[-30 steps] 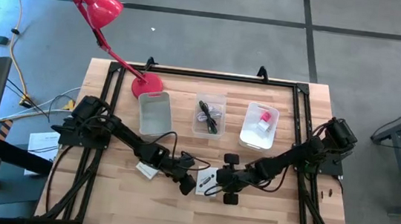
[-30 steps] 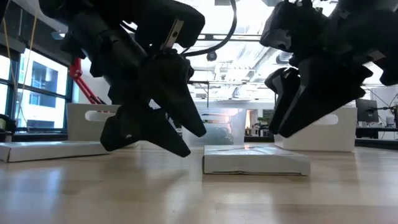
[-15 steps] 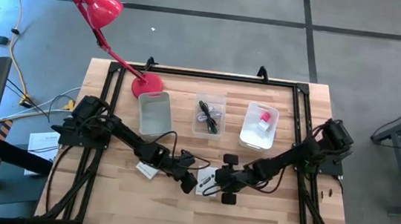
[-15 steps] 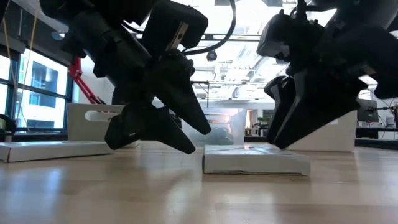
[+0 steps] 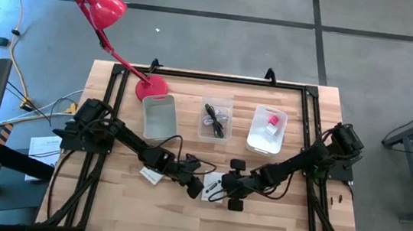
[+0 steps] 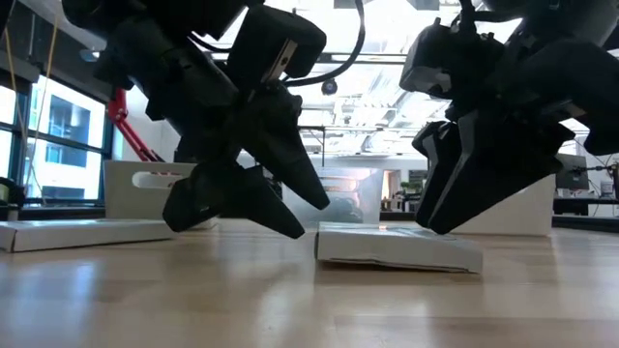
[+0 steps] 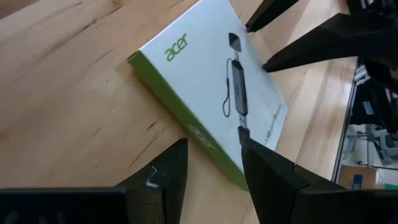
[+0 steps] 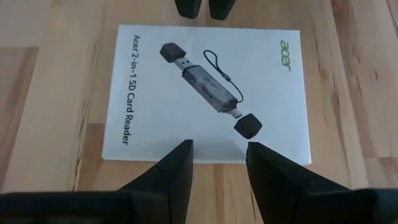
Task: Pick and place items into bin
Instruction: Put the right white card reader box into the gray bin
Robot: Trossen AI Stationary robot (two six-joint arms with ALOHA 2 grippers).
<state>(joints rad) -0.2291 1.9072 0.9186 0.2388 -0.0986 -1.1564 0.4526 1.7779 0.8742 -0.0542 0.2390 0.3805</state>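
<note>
A white Acer card-reader box lies on the wood table between my two grippers; its print shows in the right wrist view and the left wrist view. My left gripper is open and hangs just off the box's left end, above the table. My right gripper is open and comes down on the box's right part. A second white card lies flat to the left, under the left arm. My right gripper rests both open fingertips on the box's top face near its right edge, slanting down from the table's right. The box is tipped a little, with its right end on the table and its left end raised slightly.
Three bins stand in a row at the far side: a white one, a clear one holding a black cable, and a white one holding a pink cube. A red desk lamp stands at the far left corner. A black frame borders the table.
My right gripper has come down onto the box. The box's left end has tipped up slightly while its right end stayed on the table. My left gripper has barely moved.
</note>
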